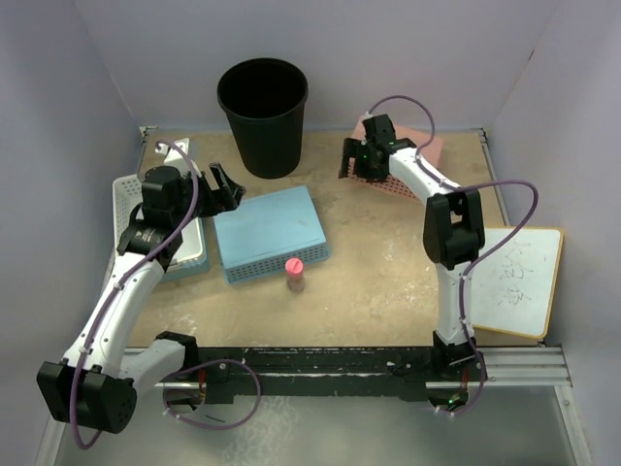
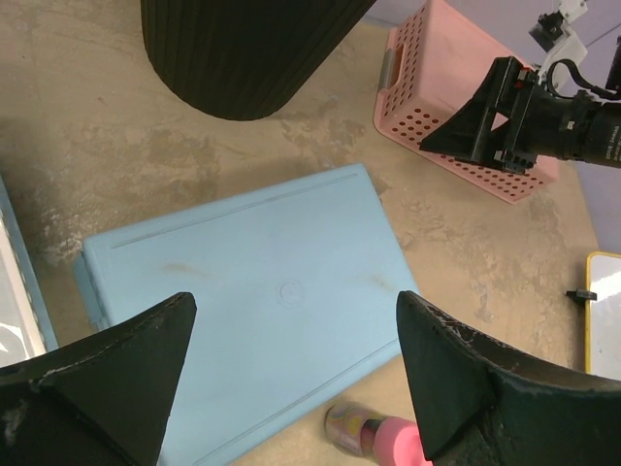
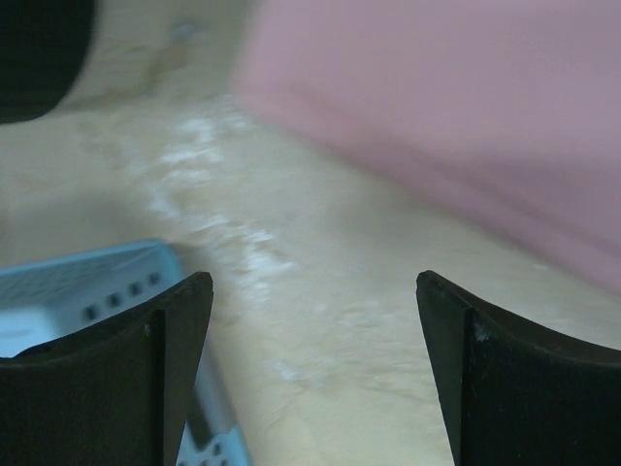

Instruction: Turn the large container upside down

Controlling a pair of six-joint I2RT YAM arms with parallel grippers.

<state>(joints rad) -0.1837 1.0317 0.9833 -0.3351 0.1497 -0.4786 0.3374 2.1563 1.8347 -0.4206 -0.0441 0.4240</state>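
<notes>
The large container, a tall black tapered bin, stands upright at the back of the table with its open mouth up. Its ribbed lower wall shows in the left wrist view, and one edge shows in the right wrist view. My left gripper is open and empty, in front of and left of the bin, over the blue basket. In its own view the left gripper holds nothing. My right gripper is open and empty, right of the bin and beside the pink basket. Its jaws hang over bare tabletop.
A blue basket lies upside down mid-table. A white basket sits at the left under my left arm. A pink basket is at the back right. A small pink-capped bottle stands near the blue basket. A whiteboard lies at the right edge.
</notes>
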